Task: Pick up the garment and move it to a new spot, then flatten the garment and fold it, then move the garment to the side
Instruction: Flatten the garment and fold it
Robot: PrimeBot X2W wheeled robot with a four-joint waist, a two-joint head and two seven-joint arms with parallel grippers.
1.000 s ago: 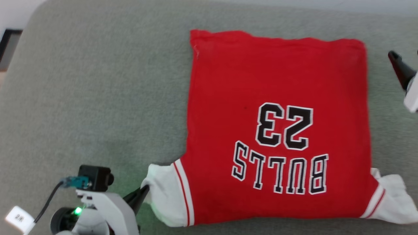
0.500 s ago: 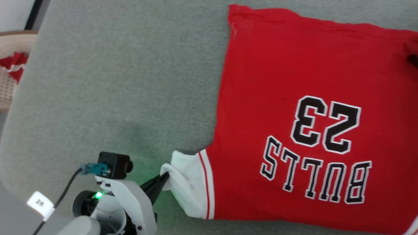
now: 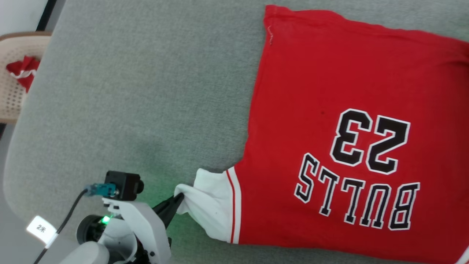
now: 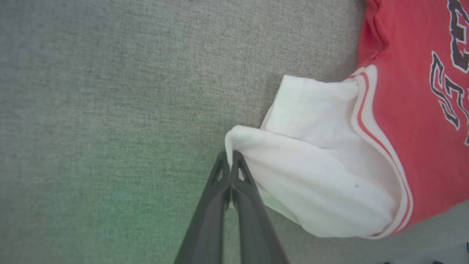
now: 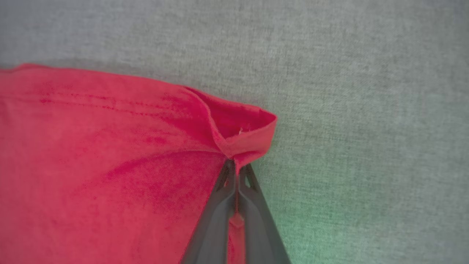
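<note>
**Inspector:** Left gripper [image 3: 178, 200]: fingers clamped together on the cuff edge of the white sleeve [image 3: 209, 209], with a pinch of cloth between the tips.

**Clerk:** And the garment's position?

**Inspector:** Garment [image 3: 348, 91] lies flat on the grey surface [image 3: 128, 91], right of centre in the head view and running off that view's right edge. The lettering reads upside down from the robot, so the hem is far and the shoulders are near. The long axis runs near to far, slightly skewed, with the near end toward the left.

**Clerk:** Edges and room?

**Inspector:** At far left, a basket [image 3: 14, 91] holds a red cloth [image 3: 22, 69], beyond the surface's rounded edge. Then comes a broad bare stretch of surface up to the garment's straight left side.

**Clerk:** Right side?

**Inspector:** Right gripper [image 5: 236, 167]: closed on a red hem corner, which is puckered and folded over at the tips. Bare surface lies just beyond it.
</note>
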